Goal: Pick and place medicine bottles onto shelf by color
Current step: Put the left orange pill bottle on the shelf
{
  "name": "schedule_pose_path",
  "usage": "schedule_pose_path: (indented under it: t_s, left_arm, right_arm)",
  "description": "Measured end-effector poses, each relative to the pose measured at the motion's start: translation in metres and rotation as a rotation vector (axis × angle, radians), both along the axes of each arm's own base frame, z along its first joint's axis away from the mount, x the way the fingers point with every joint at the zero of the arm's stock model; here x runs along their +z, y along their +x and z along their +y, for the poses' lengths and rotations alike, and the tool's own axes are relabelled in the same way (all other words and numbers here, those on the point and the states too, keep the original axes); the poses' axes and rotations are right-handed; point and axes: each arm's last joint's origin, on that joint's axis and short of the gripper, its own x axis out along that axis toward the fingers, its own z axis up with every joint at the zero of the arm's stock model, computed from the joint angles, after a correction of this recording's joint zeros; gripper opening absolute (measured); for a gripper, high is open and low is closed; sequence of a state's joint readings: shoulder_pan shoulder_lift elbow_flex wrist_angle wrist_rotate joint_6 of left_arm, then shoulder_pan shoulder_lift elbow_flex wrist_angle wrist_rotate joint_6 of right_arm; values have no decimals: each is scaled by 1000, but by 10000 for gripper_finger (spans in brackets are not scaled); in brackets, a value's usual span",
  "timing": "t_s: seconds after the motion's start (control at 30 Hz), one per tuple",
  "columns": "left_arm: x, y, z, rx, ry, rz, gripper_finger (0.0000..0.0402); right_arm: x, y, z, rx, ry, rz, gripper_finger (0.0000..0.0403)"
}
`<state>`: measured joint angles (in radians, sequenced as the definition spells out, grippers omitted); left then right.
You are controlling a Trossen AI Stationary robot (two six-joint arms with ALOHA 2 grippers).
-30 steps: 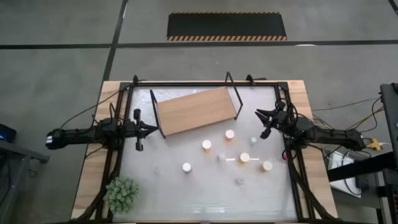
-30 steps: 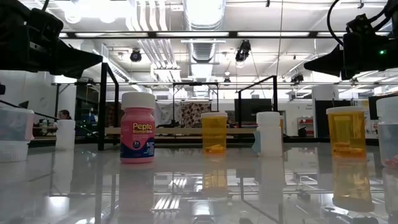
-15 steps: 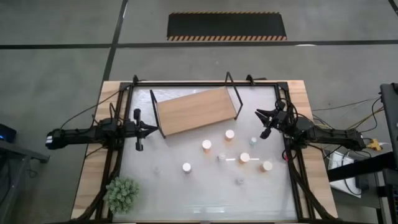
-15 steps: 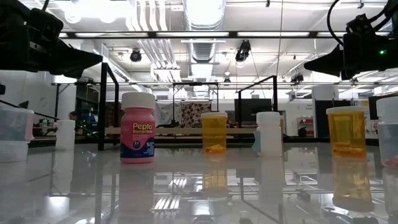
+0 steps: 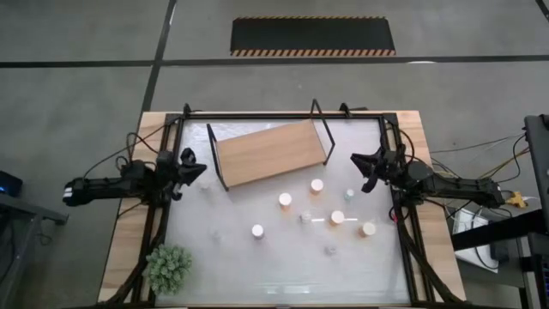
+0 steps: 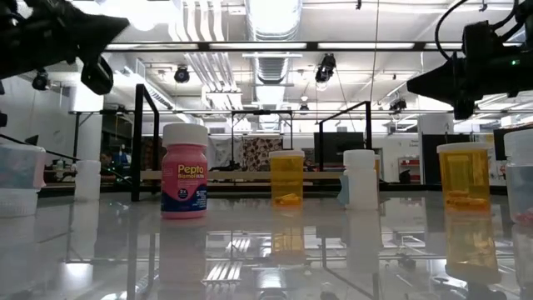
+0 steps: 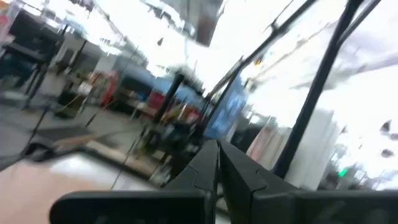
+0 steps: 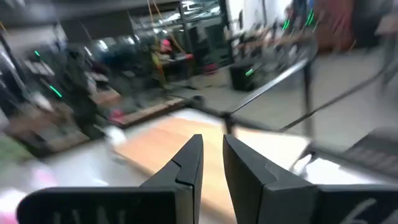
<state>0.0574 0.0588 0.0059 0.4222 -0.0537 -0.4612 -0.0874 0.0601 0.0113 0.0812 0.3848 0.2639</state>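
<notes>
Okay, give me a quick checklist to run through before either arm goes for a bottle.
1. Left gripper empty, at the table's left edge: ok, fingers shut on nothing.
2. Right gripper empty: ok, narrow gap between its fingers, nothing in it.
3. Shelf bare and ready to take bottles: ok.
4. Bottles standing upright: ok for the pink bottle, the orange bottle and the white bottle; cannot tell for the rest.
5. Grippers open wide enough to take a bottle: not ok.
6. Colour of every bottle readable from above: cannot tell, mostly white caps show.
</notes>
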Motion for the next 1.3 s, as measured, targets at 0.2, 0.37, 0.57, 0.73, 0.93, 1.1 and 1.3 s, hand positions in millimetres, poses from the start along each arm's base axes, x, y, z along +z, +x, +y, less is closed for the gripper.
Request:
schedule_pose_path:
  t_s: [0.2, 0.37, 0.57, 0.73, 0.93, 1.1, 1.3]
  left_arm:
    - [18, -9, 0, -22, -39, -216, 0]
    - [33, -21, 0, 24, -18, -407, 0]
    - [45, -26, 1, 67, -23, -465, 0]
    - [72, -22, 3, 121, -38, -467, 0]
    - [110, 9, 4, 129, -28, -378, 0]
    - [156, 36, 4, 58, -2, -377, 0]
    - [196, 85, 0, -95, -9, -292, 0]
  right_arm:
    - [1, 0, -1, -33, 48, -39, 52]
    - [2, -1, -1, -34, 35, -36, 52]
    - [9, -1, -1, -38, -49, -77, 52]
    - [28, -5, 1, -18, -221, -204, 52]
    - [41, -8, 9, 212, -448, -312, 52]
    - [40, -7, 13, 319, -493, -315, 52]
    - [40, -7, 14, 378, -479, -331, 52]
